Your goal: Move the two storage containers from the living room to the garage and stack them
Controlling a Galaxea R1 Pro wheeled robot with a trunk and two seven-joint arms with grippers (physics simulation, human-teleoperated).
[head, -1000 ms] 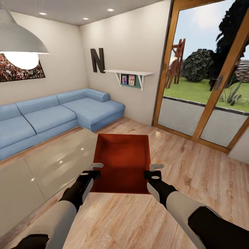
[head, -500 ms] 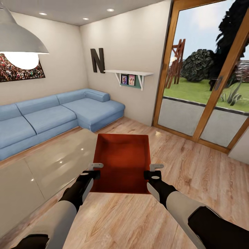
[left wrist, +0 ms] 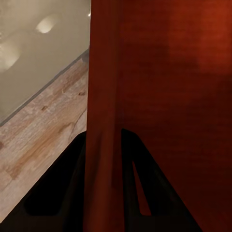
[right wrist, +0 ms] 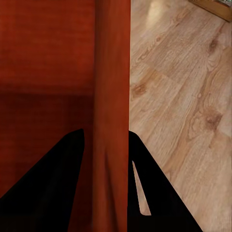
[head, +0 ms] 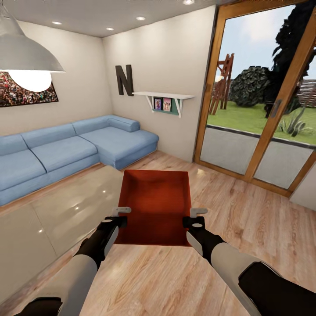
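Observation:
An orange-red open-top storage container (head: 156, 206) hangs in front of me above the light wood plank floor of the living room. My left gripper (head: 119, 218) is shut on its left wall (left wrist: 102, 121), the dark fingers (left wrist: 63, 183) straddling the thin rim. On the opposite side my right gripper (head: 193, 218) is shut on the right wall (right wrist: 112, 111), one finger (right wrist: 145, 183) outside and one inside. The bin is held level between both arms.
A low glossy beige table (head: 57, 206) lies at the left, close to the bin. A blue corner sofa (head: 74, 147) lines the far wall. Wood-framed glass doors (head: 259, 101) stand at the right. Open plank floor (head: 245, 219) stretches right and forward.
The whole room has slid slightly downward in the head view, so the camera has moved. The bin and both grippers keep the same hold and place in the picture.

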